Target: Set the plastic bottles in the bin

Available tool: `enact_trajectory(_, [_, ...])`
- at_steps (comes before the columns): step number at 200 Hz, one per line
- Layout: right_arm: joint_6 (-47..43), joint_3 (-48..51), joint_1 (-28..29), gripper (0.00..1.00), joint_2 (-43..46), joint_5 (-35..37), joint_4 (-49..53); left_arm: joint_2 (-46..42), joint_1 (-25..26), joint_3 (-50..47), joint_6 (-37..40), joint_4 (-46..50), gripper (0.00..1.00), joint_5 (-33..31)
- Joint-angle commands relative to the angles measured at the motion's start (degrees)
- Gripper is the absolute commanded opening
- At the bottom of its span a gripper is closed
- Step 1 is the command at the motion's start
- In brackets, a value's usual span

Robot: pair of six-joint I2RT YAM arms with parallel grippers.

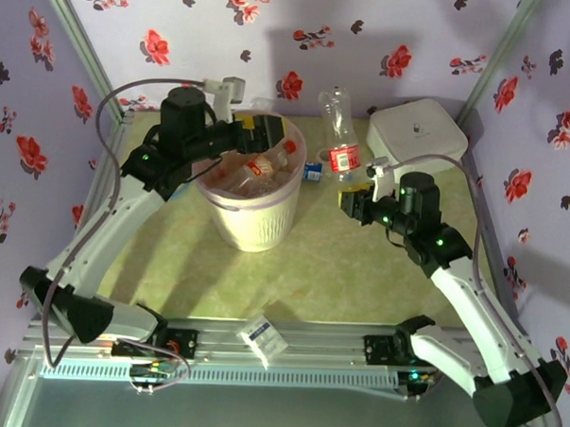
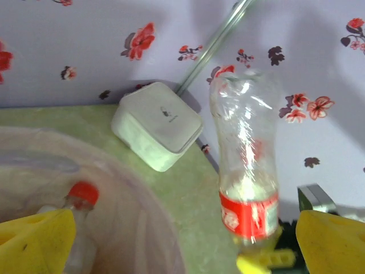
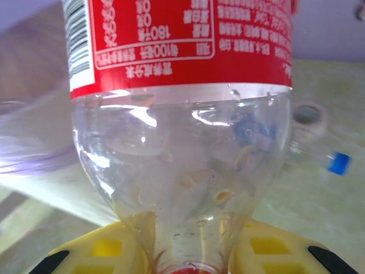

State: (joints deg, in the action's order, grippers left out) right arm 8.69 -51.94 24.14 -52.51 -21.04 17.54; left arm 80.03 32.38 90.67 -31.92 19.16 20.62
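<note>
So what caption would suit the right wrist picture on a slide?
Yellow fingers grip a clear red-labelled bottle by its neck, label upside down in the frame.

near half of the table [image 1: 358, 283] is wide open, but the back is crowded: bin [image 1: 251, 221] with the left gripper [image 1: 272, 137] hanging over its rim, upended bottle [image 1: 338, 131] just beside it, white box [image 1: 416, 132] in the corner
</note>
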Motion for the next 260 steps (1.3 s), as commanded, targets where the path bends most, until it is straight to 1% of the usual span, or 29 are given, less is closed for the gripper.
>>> enact_trajectory(1, [1.94,-0.53,3.54,0.3,0.45,-3.39,-1.68,3.35,1.46,4.05,-2.85,-4.87,1.0,3.59])
enact_trajectory(45, [0.55,-3.64,10.7,0.3,-1.69,-2.97,-0.4,8.23,3.9,7.66,-3.87,-7.24,1.0,4.52])
enact_trajectory(84, [0.71,-3.8,12.62,0.3,-2.7,-3.04,-2.0,9.6,4.88,7.36,-4.61,-9.56,0.99,4.8])
enact_trajectory(105, [0.72,-3.87,12.68,0.3,-2.62,-2.41,-2.37,9.54,4.88,7.21,-4.69,-9.58,0.87,4.78])
enact_trajectory(129, [1.24,-4.27,12.68,0.29,-2.95,-2.08,-2.01,9.52,4.88,7.19,-5.07,-9.68,0.75,4.79])
enact_trajectory(150, [1.58,-4.48,12.7,0.29,-3.13,-1.95,-2.01,9.36,4.88,7.15,-4.98,-9.71,0.63,4.78])
enact_trajectory(165, [1.98,-4.73,12.75,0.31,-3.34,-1.52,-1.99,9.36,4.88,7.28,-4.99,-9.93,0.58,4.79])
enact_trajectory(172, [2.33,-5.06,12.75,0.34,-3.51,-0.66,-1.91,9.42,4.86,7.48,-4.74,-9.95,0.58,4.67])
enact_trajectory(177, [2.63,-5.35,12.74,0.39,-3.52,0.12,-1.75,9.49,4.89,7.77,-4.56,-9.64,0.57,4.25])
enact_trajectory(183, [2.74,-5.83,12.77,0.46,-3.8,1.48,-1.26,9.58,4.88,8.3,-4.11,-8.78,0.57,3.39])
enact_trajectory(200, [2.26,-7.6,12.76,0.71,-4.26,3.59,0.24,9.56,4.81,9.95,-1.89,-6.79,0.56,0.83])
enact_trajectory(224, [1.75,-9.71,12.68,0.92,-3.26,7.43,1.46,9.19,4.07,11.73,-0.18,-6.54,0.55,-1.75])
enact_trajectory(237, [2.28,-10.1,12.69,0.99,-1.91,11.0,1.18,8.91,3.09,12.65,0.01,-7.18,0.55,-2.52])
enact_trajectory(260, [3.43,-9.13,12.51,0.99,1.06,16.81,0.02,7.85,0.77,13.9,0.44,-8.05,0.51,-5.23])
